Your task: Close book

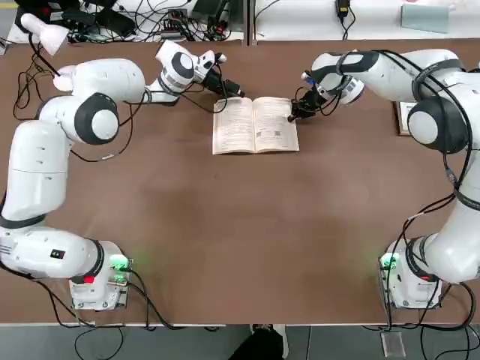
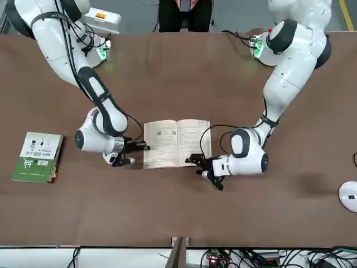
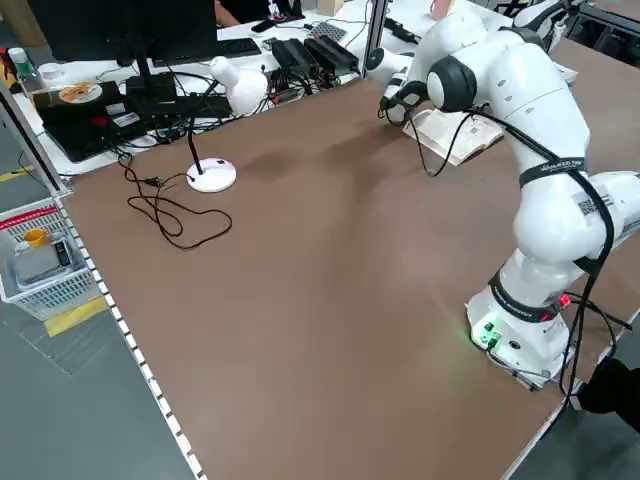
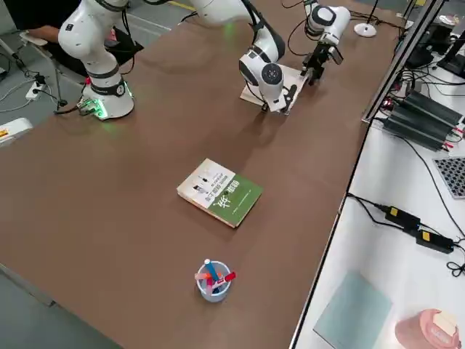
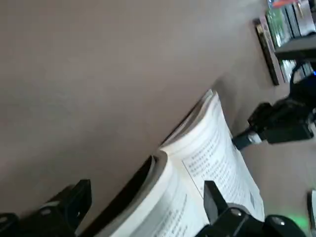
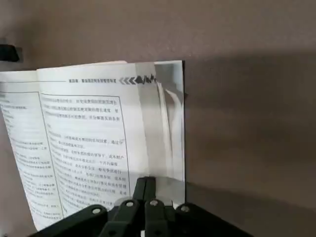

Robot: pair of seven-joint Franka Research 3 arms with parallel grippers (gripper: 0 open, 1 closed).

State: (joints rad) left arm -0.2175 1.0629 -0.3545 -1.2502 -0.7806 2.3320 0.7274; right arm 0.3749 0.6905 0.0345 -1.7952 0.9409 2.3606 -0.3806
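The book [image 1: 255, 124] lies open and face up in the far middle of the table, its cream printed pages showing. My left gripper [image 1: 227, 93] is low at the book's far left corner. In the left wrist view its fingers [image 5: 74, 198] stand open, one on each side of the left page block [image 5: 197, 153]. My right gripper [image 1: 295, 115] is at the book's right edge. In the right wrist view it [image 6: 146, 183] is shut, its tips resting on the outer edge of the right page [image 6: 98, 133].
A green-and-white book [image 2: 38, 156] lies at the table's right side, clear of my right arm. A cup of pens [image 4: 213, 280] stands to the right of it. A white desk lamp [image 1: 43, 33] is at the far left corner. A person [image 1: 262, 343] sits behind the bases.
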